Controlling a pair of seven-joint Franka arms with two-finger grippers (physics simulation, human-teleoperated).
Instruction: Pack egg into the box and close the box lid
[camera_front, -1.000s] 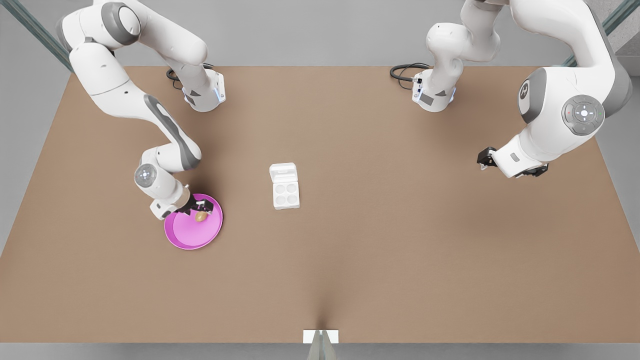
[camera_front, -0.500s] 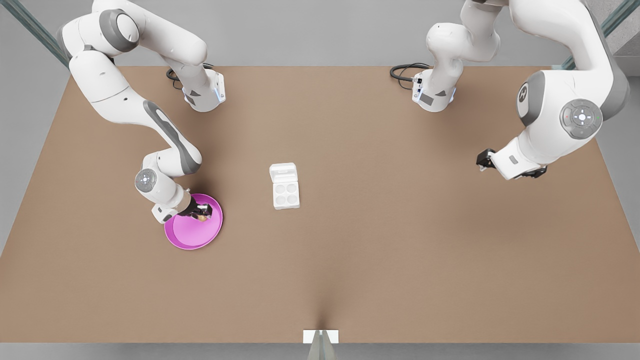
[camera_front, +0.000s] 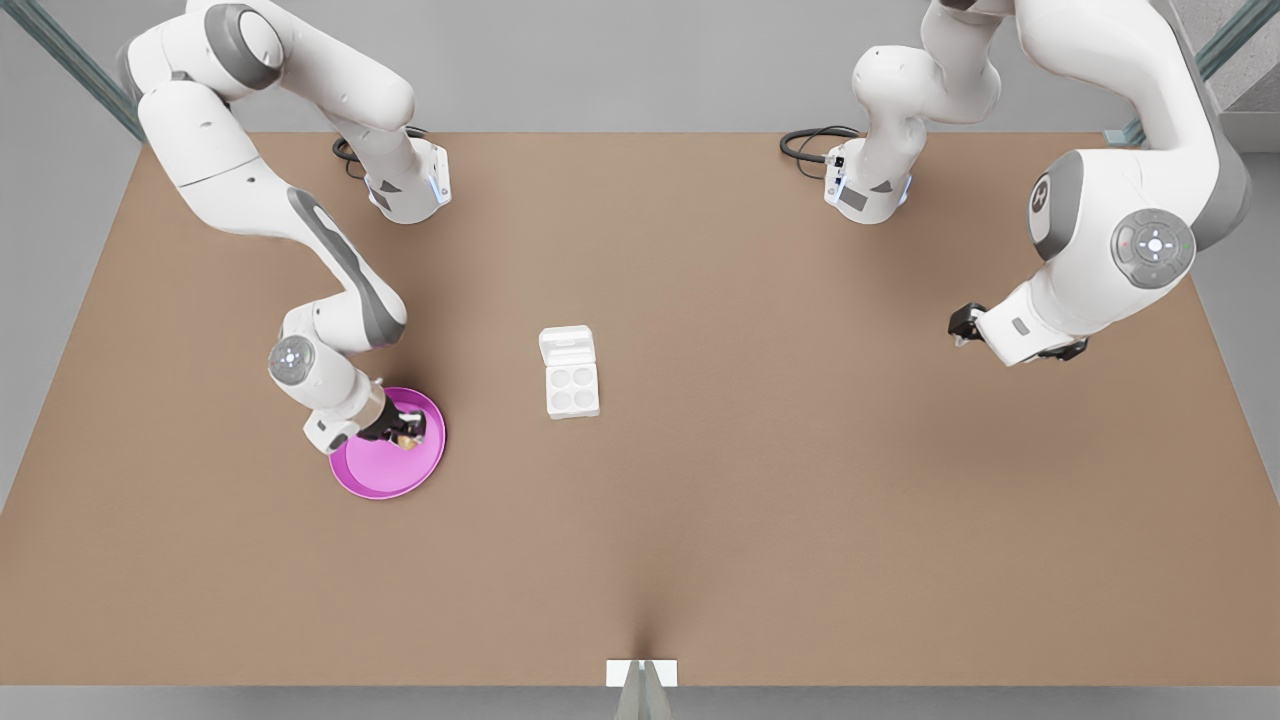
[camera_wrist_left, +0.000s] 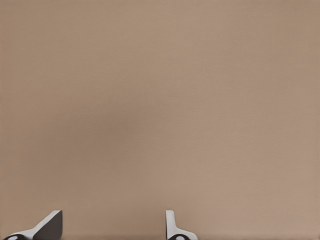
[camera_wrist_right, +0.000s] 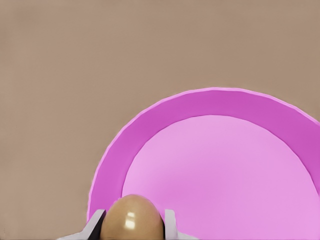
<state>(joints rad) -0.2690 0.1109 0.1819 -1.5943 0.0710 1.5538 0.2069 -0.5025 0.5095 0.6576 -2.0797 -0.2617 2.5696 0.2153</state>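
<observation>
The tan-brown egg (camera_wrist_right: 132, 217) sits between the two fingers of my right gripper (camera_wrist_right: 132, 226), which is shut on it above the pink plate (camera_wrist_right: 225, 165). In the front view this gripper (camera_front: 405, 432) is at the left, over the plate's (camera_front: 385, 472) far edge, and the egg (camera_front: 407, 439) barely peeks out. The white box (camera_front: 573, 390) lies mid-table with its four cups empty and its lid (camera_front: 566, 343) folded open on the far side. My left gripper (camera_front: 962, 322) hangs open over bare table at the front view's right, its fingers (camera_wrist_left: 50, 225) wide apart.
The brown table (camera_front: 760, 480) stretches between the plate, the box and the left arm. Both arm bases (camera_front: 866, 195) and their cables stand along the far edge. A small white bracket (camera_front: 641, 673) sits at the near edge.
My right gripper has come down around the egg and shut on it, hiding most of it in the front view. The left arm has drifted slightly toward the front view's left.
</observation>
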